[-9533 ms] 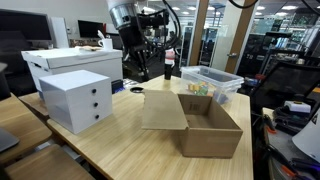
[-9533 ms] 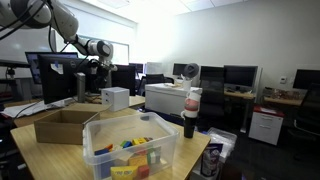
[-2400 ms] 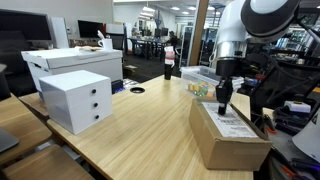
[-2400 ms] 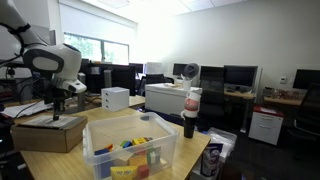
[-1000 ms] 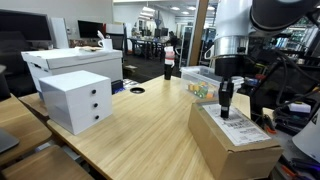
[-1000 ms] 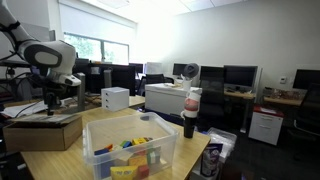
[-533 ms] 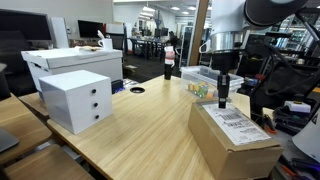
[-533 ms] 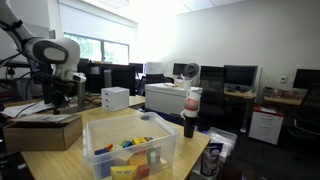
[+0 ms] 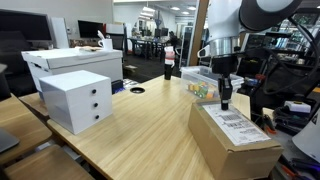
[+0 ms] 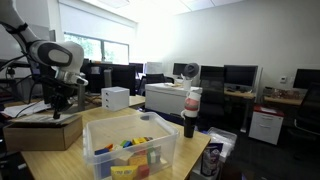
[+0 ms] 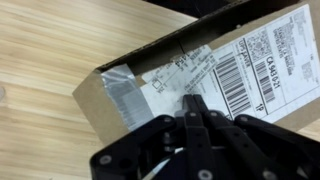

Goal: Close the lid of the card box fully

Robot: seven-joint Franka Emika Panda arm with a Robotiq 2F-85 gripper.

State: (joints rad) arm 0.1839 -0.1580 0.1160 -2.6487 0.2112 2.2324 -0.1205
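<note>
The brown card box point(image 9: 235, 148) sits at the near right of the wooden table, and also shows in an exterior view point(image 10: 45, 130). Its lid point(image 9: 237, 126) lies flat on top, white printed label up. In the wrist view the lid point(image 11: 120, 85) and its barcode label point(image 11: 240, 65) take up the centre and right of the frame. My gripper point(image 9: 225, 103) hangs just above the lid's far end, fingers shut together and empty point(image 11: 195, 103). It also shows in an exterior view point(image 10: 57, 111) above the box.
A white drawer unit point(image 9: 76, 98) stands on the table's left side. A clear plastic bin point(image 10: 132, 145) with colourful toys sits beyond the box point(image 9: 212, 82). A dark bottle point(image 10: 190, 113) stands near the bin. Office desks and monitors surround the table.
The gripper has come down to the lid over the last 9.5 s. The lid stays flat on the box; it stood open 9.5 s ago.
</note>
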